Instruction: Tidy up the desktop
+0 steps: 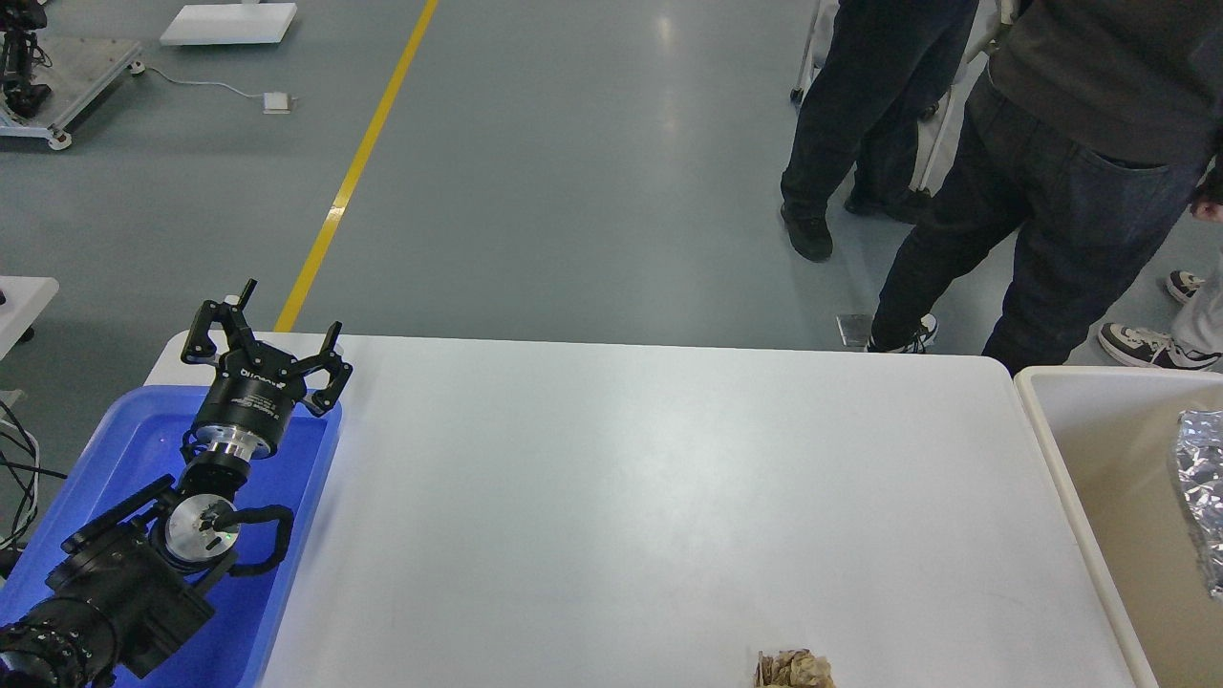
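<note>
**Left gripper hanging open over the blue tray, desktop nearly bare**

A crumpled brown paper wad (793,669) is sitting at the near edge of the desktop (650,478), right of centre, cut off by the frame. The desktop, a smooth matte white slab with rounded corners, is filling the middle of the view between two containers. Along its left edge a glossy blue plastic tray (296,535) is lying, and the black left arm is reaching over it. The left gripper (263,339) is hanging released above the tray's far end near the desktop's far left corner, fingers spread and grasping nothing. The right gripper is not showing. Just beside the right edge an off-white bin (1061,449) with a beige inside is standing under hanging wrinkled silver foil (1199,497). Beyond the far edge, dark-trousered people (1032,210) are standing on a grey floor crossed by a yellow line (358,162).
</note>
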